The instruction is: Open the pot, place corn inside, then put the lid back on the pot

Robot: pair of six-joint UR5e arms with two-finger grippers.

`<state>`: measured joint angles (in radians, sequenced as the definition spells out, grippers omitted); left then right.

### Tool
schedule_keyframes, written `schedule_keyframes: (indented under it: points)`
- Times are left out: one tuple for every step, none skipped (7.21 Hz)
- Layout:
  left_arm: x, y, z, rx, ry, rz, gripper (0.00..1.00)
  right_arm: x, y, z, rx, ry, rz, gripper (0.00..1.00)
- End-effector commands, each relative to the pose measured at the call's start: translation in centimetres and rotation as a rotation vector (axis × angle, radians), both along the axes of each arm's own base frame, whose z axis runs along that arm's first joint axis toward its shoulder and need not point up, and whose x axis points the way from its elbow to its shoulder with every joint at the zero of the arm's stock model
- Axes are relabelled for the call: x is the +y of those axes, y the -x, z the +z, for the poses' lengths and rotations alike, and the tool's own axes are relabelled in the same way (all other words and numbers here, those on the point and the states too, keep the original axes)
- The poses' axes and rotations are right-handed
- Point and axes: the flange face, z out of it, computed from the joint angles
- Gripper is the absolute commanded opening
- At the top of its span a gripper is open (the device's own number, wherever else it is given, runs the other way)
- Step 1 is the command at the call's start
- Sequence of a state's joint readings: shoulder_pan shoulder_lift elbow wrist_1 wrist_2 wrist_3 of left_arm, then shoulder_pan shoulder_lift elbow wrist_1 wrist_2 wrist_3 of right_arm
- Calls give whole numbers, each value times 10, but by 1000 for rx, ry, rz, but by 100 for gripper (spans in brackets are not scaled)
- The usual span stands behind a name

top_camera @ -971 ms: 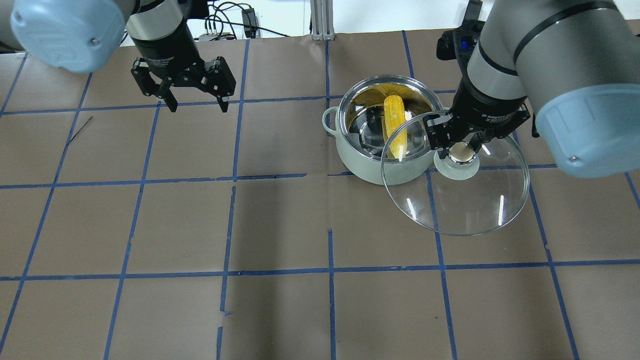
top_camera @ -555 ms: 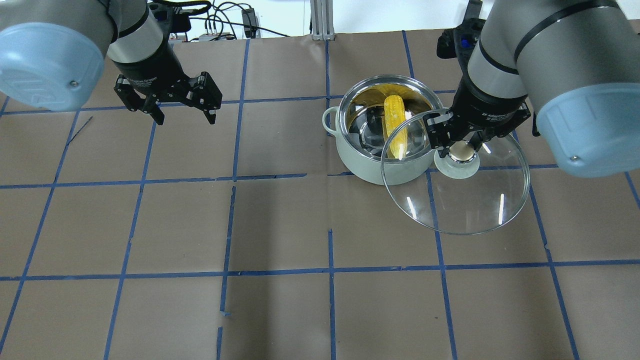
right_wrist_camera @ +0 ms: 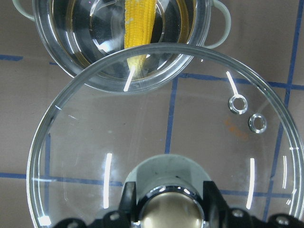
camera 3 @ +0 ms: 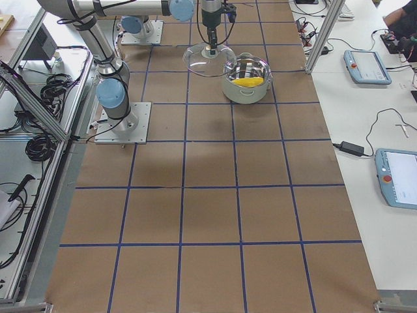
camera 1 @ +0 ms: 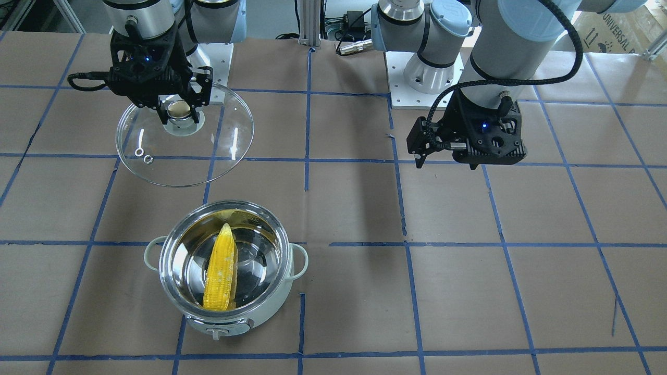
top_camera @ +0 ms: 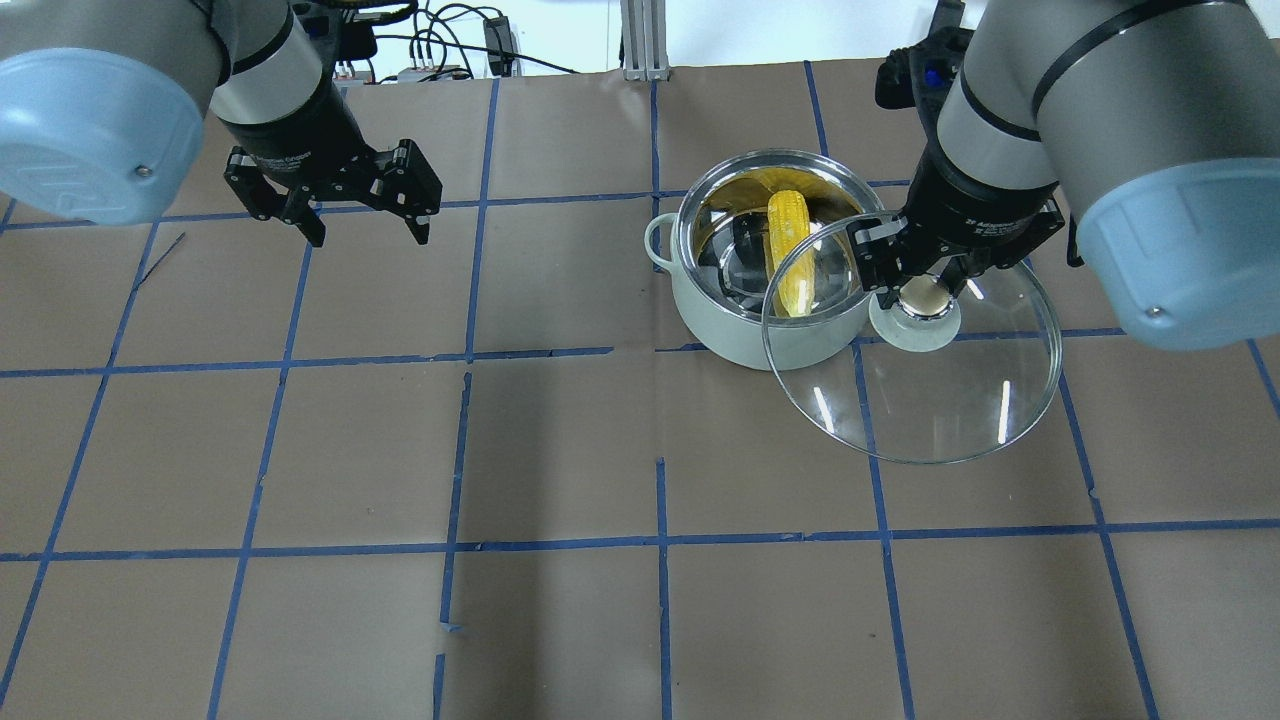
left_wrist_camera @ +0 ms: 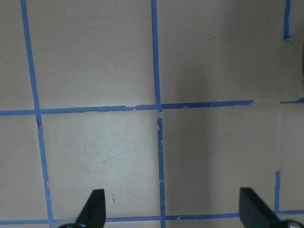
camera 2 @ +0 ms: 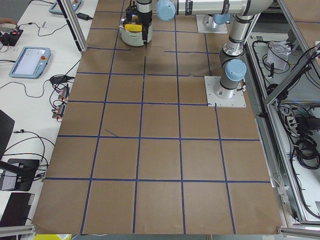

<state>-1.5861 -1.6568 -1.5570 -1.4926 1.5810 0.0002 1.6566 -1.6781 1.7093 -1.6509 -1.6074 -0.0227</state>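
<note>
the right gripper (top_camera: 925, 290) was closed on the beige knob (right_wrist_camera: 166, 209) of the lid (top_camera: 940, 400) and held the glass dome off the table (top_camera: 560, 450), on the robot's side of the pot (top_camera: 730, 335). from overhead the lid's far edge overlapped the pot's near rim. just beyond, the pot stood open with the corn (top_camera: 787, 240) lying slanted inside it, tip toward the lid.

the likely trouble: a low approach could catch the lid's edge on the near rim and shove the pot. the two fingers gripped a small round knob, so the wide dome might tilt and land off-centre. the corn's far end sat close to the rim. if it stood proud, the lid would not seat.

nothing lay between lid and pot. the left gripper (top_camera: 370, 238) hung wide open and empty, well apart. cables (top_camera: 450, 40) lay past the table's far edge.
</note>
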Motion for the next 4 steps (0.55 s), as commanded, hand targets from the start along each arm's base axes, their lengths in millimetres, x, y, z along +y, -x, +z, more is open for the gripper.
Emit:
schedule_keyframes:
  points:
    - [0,0,-1,-1,-1,2,100,-3,-1,5,-3,11,-4,44]
    - [0,0,1,-2,2,2,100,-3,-1,5,-3,11,-4,44]
    - [0,0,2,0,5,2,100,-5,-2,8,-8,17,-1,44]
    - [0,0,2,-1,3,-1,100,-13,-4,10,-13,17,9,44]
